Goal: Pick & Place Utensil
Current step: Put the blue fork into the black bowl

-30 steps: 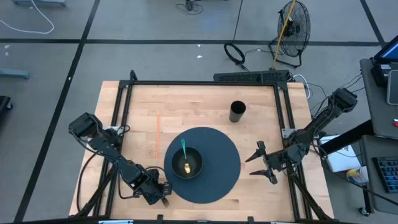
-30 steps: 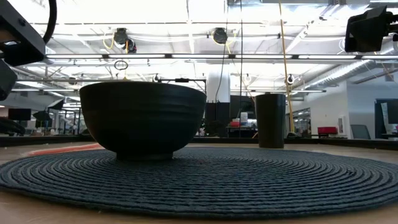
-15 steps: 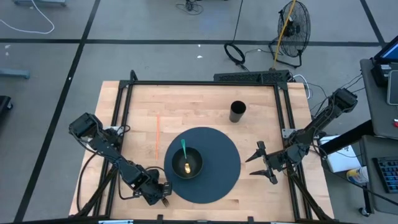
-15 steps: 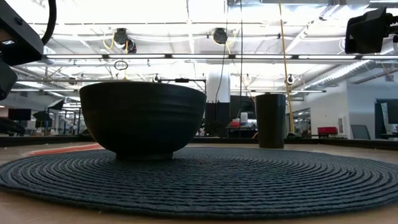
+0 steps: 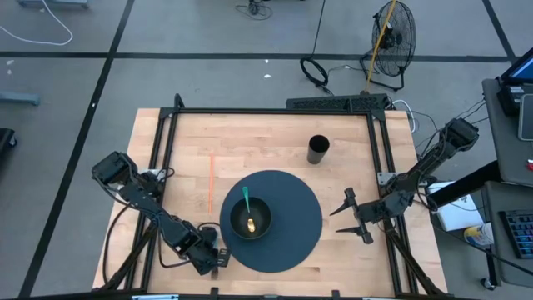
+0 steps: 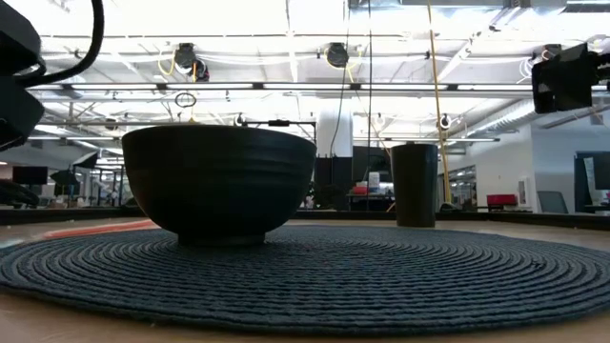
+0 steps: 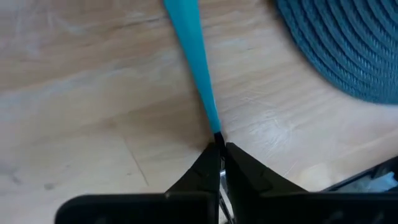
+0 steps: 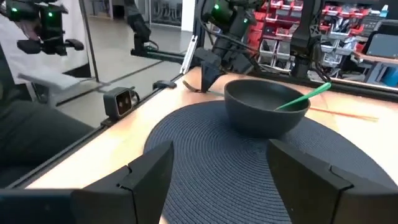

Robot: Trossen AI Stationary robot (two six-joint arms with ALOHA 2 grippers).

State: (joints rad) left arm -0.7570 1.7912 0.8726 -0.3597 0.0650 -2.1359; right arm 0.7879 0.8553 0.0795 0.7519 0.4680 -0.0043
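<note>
Left gripper (image 7: 220, 149) low at the table's (image 5: 275, 142) near-left edge, just beside the mat (image 5: 275, 218); jaws pinched to a narrow point on the neck of a blue utensil (image 7: 193, 56), handle running straight out ahead of the fingertips over bare wood, mat rim off to one side. Second, green utensil (image 5: 247, 202) leaning in the bowl (image 5: 251, 217) on the mat. Cup (image 5: 318, 149) upright beyond the mat. Right gripper (image 8: 217, 168) waiting at the mat's right edge, jaws wide, holding nothing.
</note>
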